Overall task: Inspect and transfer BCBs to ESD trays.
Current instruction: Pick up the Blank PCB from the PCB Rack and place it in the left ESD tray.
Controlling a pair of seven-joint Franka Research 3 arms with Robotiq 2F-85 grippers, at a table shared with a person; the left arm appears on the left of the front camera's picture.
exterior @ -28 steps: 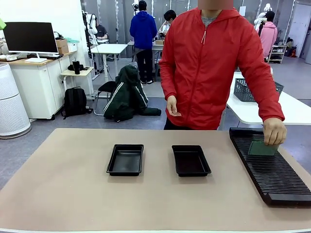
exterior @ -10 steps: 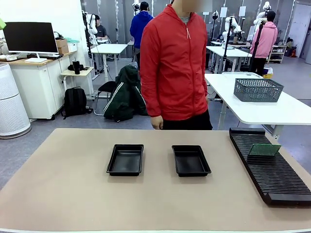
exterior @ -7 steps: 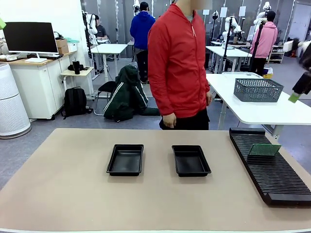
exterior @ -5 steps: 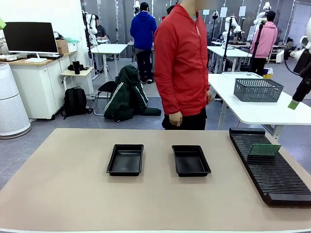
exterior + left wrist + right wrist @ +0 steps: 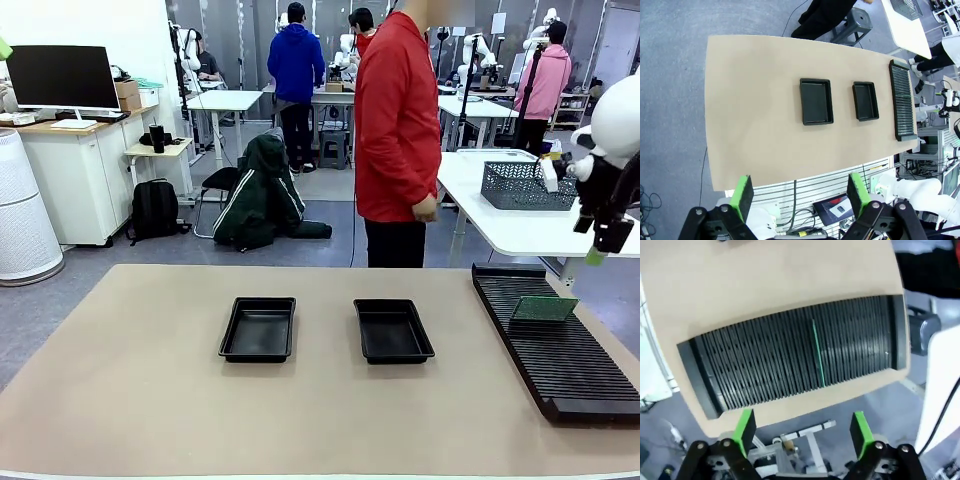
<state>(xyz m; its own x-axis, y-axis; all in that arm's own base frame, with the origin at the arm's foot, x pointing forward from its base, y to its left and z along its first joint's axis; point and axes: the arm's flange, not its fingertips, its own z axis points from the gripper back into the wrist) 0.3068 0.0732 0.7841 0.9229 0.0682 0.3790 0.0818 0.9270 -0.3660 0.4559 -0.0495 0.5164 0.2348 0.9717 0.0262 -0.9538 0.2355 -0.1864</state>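
Tan table (image 5: pixel 130 400) is spreading across the near ground of a busy workshop.

- 2 black trays are lying side by side at mid-table, apart from each other: left tray (image 5: pixel 258 329) and right tray (image 5: pixel 393 331). Both are showing their black floors in full.
- Long ribbed rack (image 5: pixel 560 365) is lying along the table's right edge, running near to far.
- 1 BCB (image 5: pixel 543 308) is standing in the rack's slots toward the far end, leaning back a little in the front view. The right wrist view is catching it edge-on, as a thin green line across the ribs.
- Right gripper (image 5: pixel 802 426) is hanging above the rack, pointing down and touching nothing. Its green pads are standing as wide apart as they go and gripping nothing. In the front view the right arm (image 5: pixel 612 130) is coming in at the right edge, above the rack's far end.
- Left gripper (image 5: pixel 801 194) is hovering high over the table, looking down on the whole top. Its pads are spread wide too, with nothing between them.
- Beyond the far edge, a person (image 5: pixel 398 130) in a red jacket is standing side-on, 1 hand hanging at the hip, apart from the table.
- Farther right, a white table (image 5: pixel 470 195) is carrying a dark mesh basket (image 5: pixel 520 185).
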